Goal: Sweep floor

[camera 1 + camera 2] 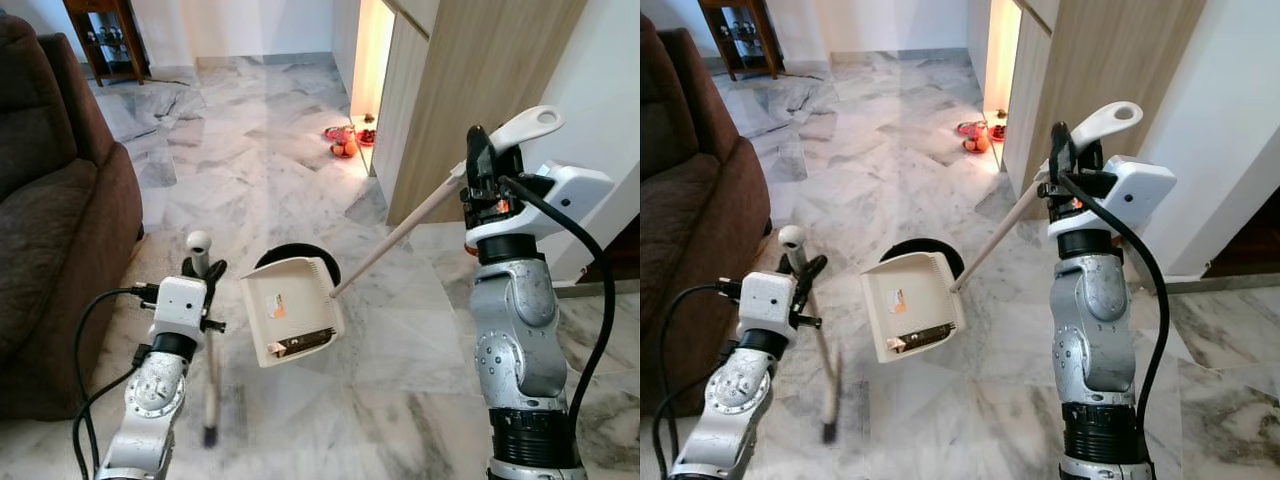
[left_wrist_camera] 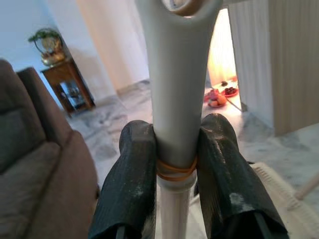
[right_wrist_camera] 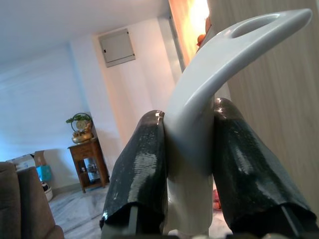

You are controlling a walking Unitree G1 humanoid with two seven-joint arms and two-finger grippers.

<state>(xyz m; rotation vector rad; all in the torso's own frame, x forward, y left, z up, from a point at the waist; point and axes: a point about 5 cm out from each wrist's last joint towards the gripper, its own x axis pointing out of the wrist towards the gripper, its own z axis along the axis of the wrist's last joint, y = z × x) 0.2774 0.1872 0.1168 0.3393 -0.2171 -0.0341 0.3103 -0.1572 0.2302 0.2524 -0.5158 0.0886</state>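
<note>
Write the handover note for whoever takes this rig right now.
Left gripper: shut on the broom handle, bristles down on the floor beside the sofa.
Right gripper: shut on the dustpan handle, pan hanging tilted ahead of the robot, over a round black object.
Done: both tools in hand.
Left: sweep; a dark brown wrapper visible in the pan already.

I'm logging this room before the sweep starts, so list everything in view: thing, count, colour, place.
dustpan: one, cream, raised over the floor on a long handle, centre
broom: one, pale handle, dark head down near the floor
round object: one, black, on the floor behind the dustpan
sofa: one, brown, robot's left
floor: grey-white marble
small items: several, red and orange, by the lit doorway
side table: one, dark wood, far left
wall panel: wood, right
left gripper: shut on the broom
right gripper: shut on the dustpan handle
</note>
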